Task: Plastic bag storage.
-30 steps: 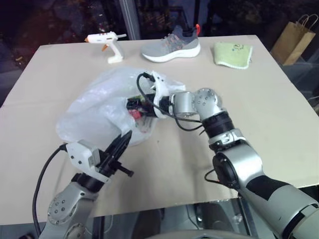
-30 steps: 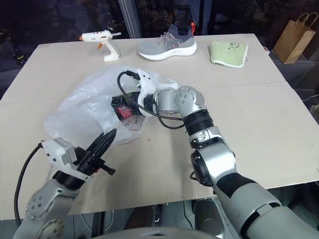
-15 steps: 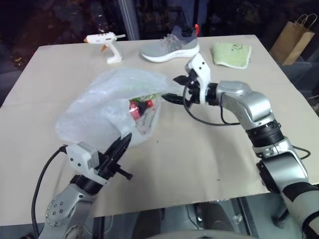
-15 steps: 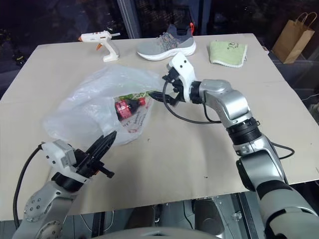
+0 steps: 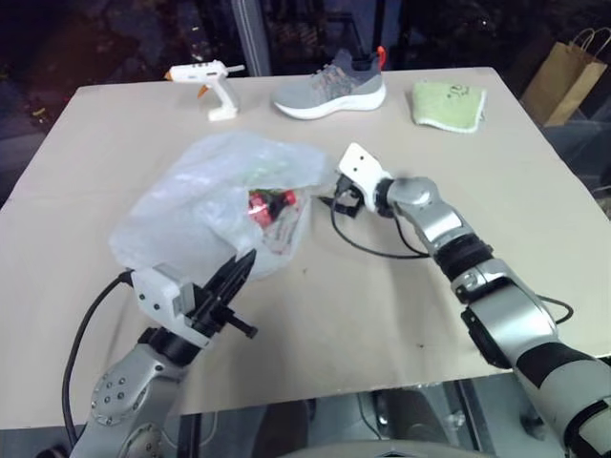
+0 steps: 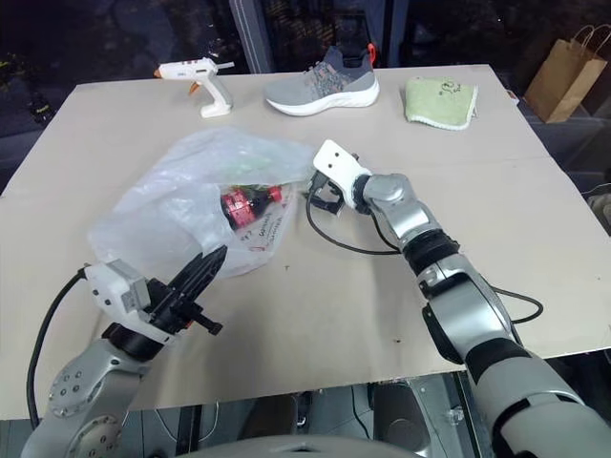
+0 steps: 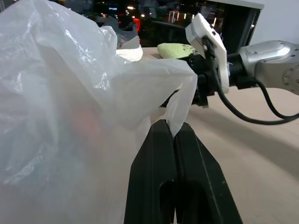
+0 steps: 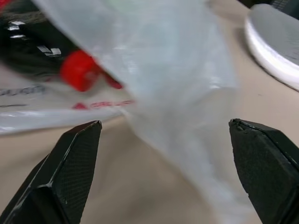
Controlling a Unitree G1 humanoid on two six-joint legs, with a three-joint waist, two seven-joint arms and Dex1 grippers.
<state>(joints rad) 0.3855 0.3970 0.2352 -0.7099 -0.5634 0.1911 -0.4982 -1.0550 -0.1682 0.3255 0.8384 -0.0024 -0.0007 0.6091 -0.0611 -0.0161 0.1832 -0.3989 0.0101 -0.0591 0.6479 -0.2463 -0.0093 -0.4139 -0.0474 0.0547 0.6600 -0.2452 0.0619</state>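
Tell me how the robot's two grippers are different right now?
The left gripper has its fingers shut, pinching a strip of the plastic bag; the right gripper has its fingers wide open and holds nothing. The left gripper sits at the bag's near edge, while the right gripper is at the bag's far right side, pointing at it. Both have two black fingers and both are by the same bag.

Far edge of table (image 5: pixel 535 219): glue gun (image 5: pixel 207 80), grey shoe (image 5: pixel 331 90), green cloth (image 5: pixel 449 103); paper bag (image 5: pixel 561 76) beyond.
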